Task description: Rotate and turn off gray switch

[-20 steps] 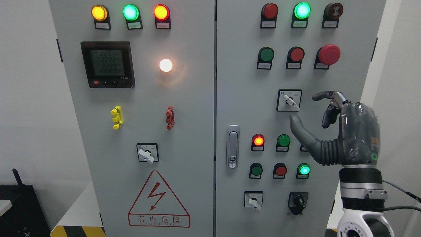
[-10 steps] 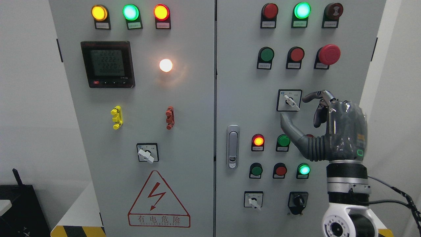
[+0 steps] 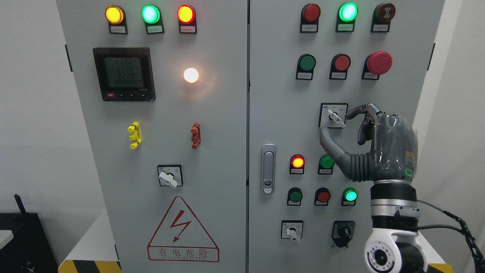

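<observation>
- Filling most of the head view, a gray control cabinet [image 3: 212, 125] with two doors is standing against a white wall.
- On the right door, the gray switch [image 3: 335, 118] is sitting in a square black-framed plate, its pale lever pointing toward about 4 o'clock.
- Coming up from the lower right, the right robot hand [image 3: 373, 146] is hovering just beside that switch, at its 4 o'clock side.
- Its fingers are spread and holding nothing: the thumb [image 3: 331, 146] is reaching up to the plate's lower edge at 6 o'clock, while the index finger [image 3: 358, 110] is curving in toward the lever from 3 o'clock; whether either is touching the switch is unclear.
- At 12 o'clock from the switch, a green button [image 3: 306, 63], a red button [image 3: 341, 63] and a red mushroom button [image 3: 379, 62] are lining up in a row.
- At 6 o'clock from the switch, a red lamp [image 3: 298, 162] is glowing beside an unlit green button [image 3: 326, 162].
- On the left door, a digital meter [image 3: 124, 74] is showing figures and a white lamp [image 3: 191, 75] is shining at its 3 o'clock.
</observation>
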Tool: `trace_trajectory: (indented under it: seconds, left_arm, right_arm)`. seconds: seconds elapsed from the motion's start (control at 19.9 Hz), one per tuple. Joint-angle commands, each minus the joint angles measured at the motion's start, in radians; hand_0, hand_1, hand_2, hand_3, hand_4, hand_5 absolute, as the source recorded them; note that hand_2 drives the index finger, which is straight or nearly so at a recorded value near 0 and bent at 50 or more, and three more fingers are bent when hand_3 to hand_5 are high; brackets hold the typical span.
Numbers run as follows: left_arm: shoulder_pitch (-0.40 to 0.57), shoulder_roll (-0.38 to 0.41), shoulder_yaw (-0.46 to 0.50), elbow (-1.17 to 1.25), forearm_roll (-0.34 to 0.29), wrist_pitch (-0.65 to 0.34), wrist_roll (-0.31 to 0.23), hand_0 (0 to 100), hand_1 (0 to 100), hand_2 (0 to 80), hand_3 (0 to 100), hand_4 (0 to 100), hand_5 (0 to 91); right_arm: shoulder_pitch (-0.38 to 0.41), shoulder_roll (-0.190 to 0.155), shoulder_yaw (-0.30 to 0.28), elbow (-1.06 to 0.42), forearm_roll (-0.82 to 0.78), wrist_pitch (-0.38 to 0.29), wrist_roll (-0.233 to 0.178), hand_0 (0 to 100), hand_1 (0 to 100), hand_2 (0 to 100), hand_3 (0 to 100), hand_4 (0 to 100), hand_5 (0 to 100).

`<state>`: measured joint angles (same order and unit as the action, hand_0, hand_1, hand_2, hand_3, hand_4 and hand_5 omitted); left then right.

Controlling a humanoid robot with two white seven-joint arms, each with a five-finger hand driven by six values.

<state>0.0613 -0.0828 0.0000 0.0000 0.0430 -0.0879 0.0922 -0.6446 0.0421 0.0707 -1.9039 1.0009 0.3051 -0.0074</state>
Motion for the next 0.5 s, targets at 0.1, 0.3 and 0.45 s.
trace_trajectory:
  seconds: [0.1,0.3,0.45]
  left_arm:
    - [0.000,0.000,-0.002,0.014,0.000,0.000,0.001,12,39,0.0,0,0,0.0]
    - [0.000,0.000,-0.002,0.014,0.000,0.000,0.000,12,39,0.0,0,0,0.0]
    - [0.000,0.000,-0.002,0.014,0.000,0.000,0.000,12,39,0.0,0,0,0.0]
  right_arm:
    - [-0.018,0.010,-0.003,0.037,0.007,0.026,0.007,6,44,51,97,93,100]
    - [-0.018,0.009,-0.009,0.042,0.009,0.028,0.007,6,44,52,97,93,100]
    - [-0.018,0.008,-0.014,0.043,0.009,0.028,0.007,6,44,52,97,93,100]
